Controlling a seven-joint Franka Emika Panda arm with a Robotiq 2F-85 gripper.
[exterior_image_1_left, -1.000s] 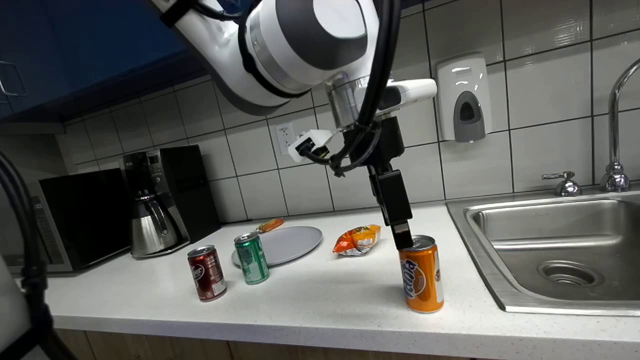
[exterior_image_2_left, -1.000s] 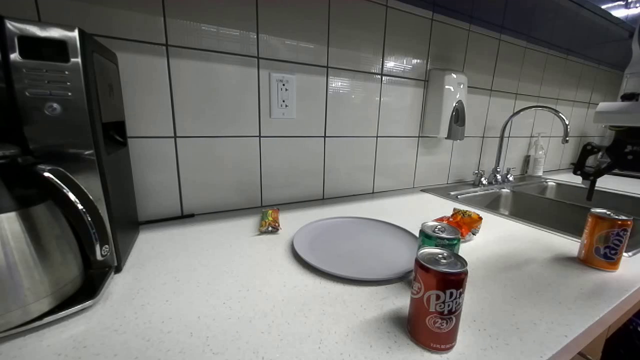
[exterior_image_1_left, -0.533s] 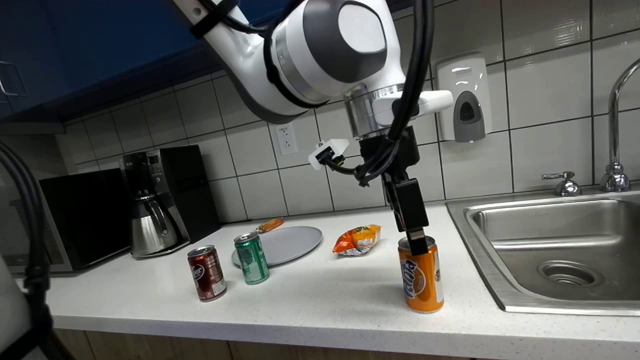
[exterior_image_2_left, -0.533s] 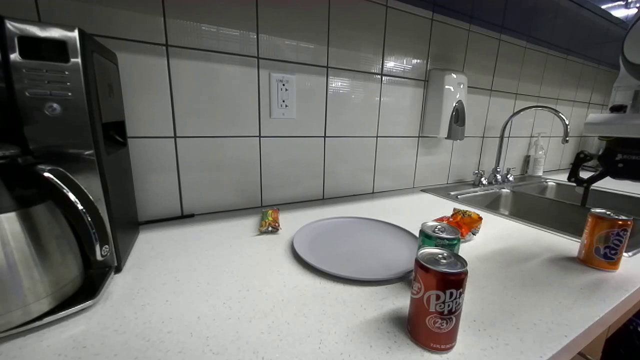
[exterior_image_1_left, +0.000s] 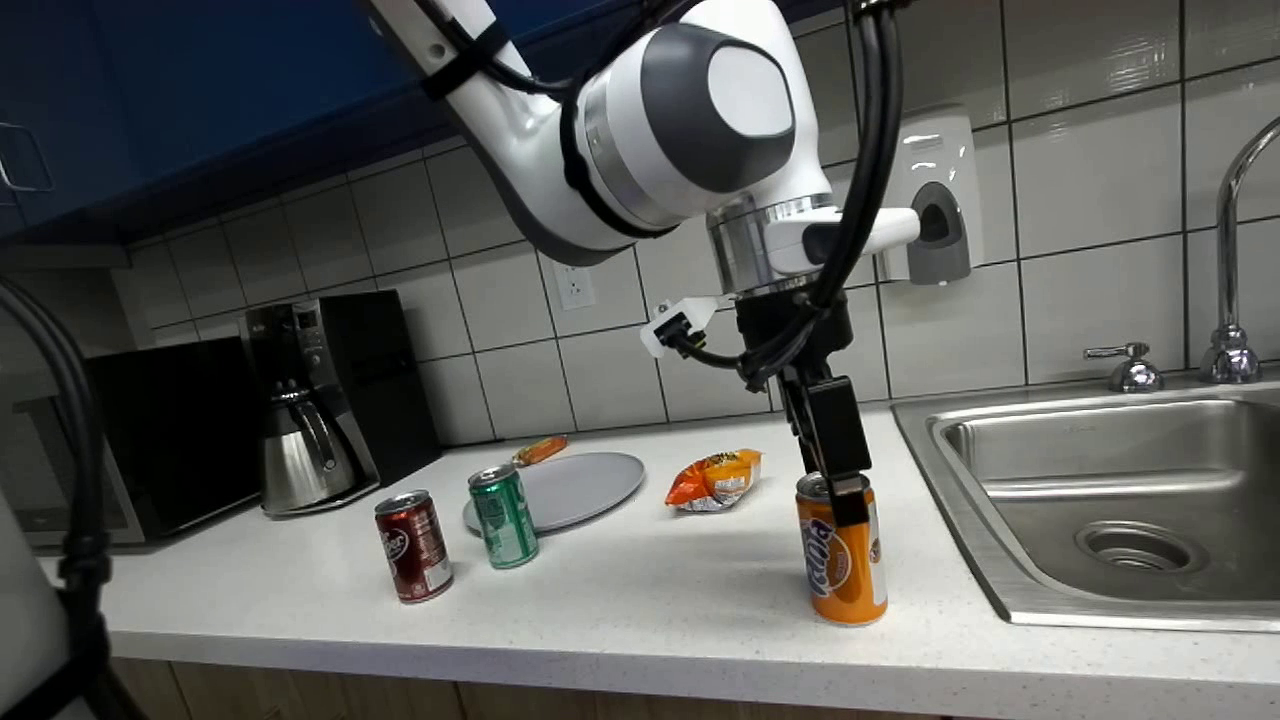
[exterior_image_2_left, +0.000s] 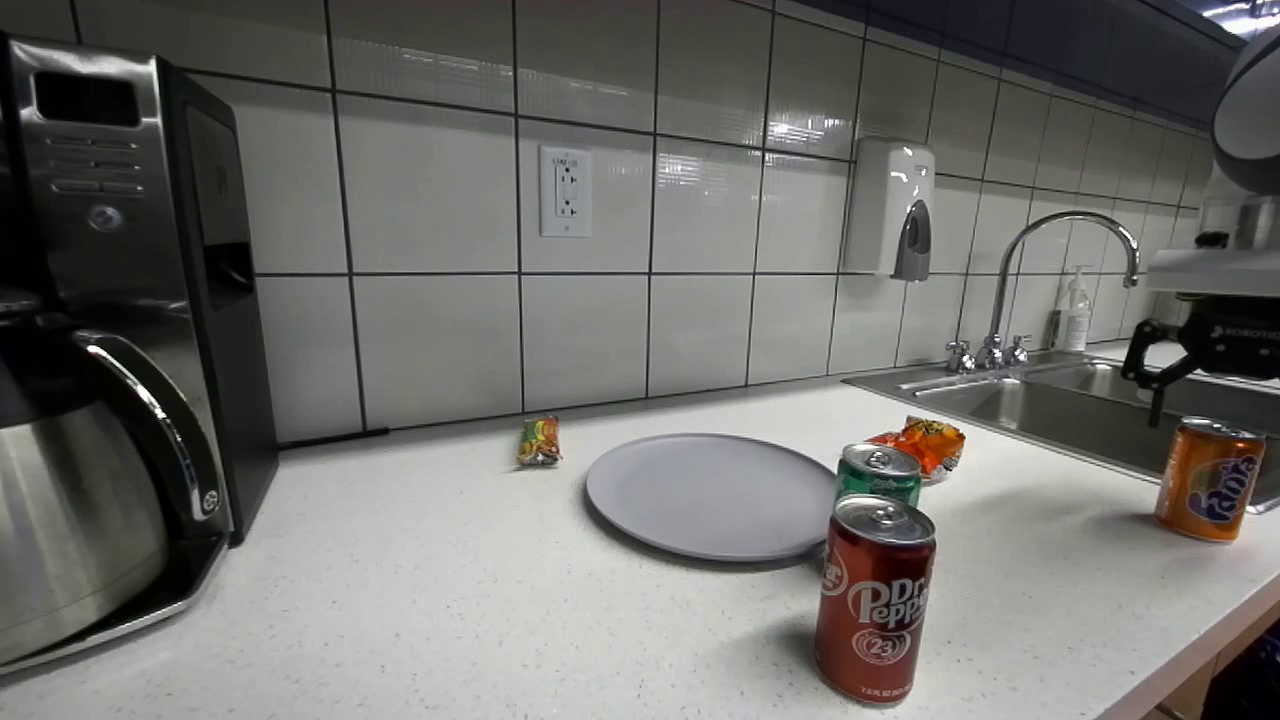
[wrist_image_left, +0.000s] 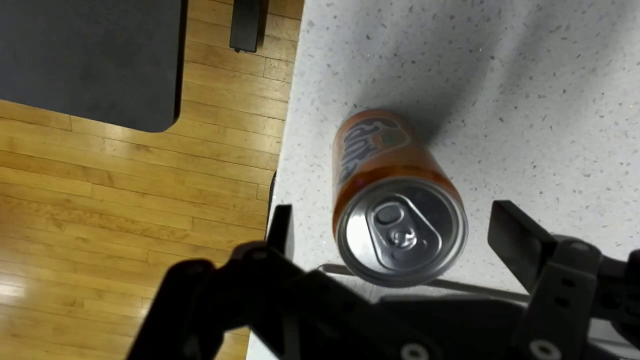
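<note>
Tool: its fingers are spread apart; the orange Fanta can is flanked by them in the wrist view, with a gap seen on each side.
Orange Fanta can: it is stood upright on the white counter, near the front edge and the sink; its contents are hidden by the metal lid.
Red and green cans: the red Dr Pepper can and the green can are stood upright near each other; their contents are likewise covered by lids.
Grey plate: it is laid flat on the counter, just beside the green can.
Snack packets: the small wrapped snack is placed near the plate, and the crumpled orange bag between plate and Fanta can; what is inside is concealed by wrapping.
Carafe: it is seated in the coffee maker; its inside cannot be seen.
Sink: it is set into the counter, and a round drain is shown in its basin.
</note>
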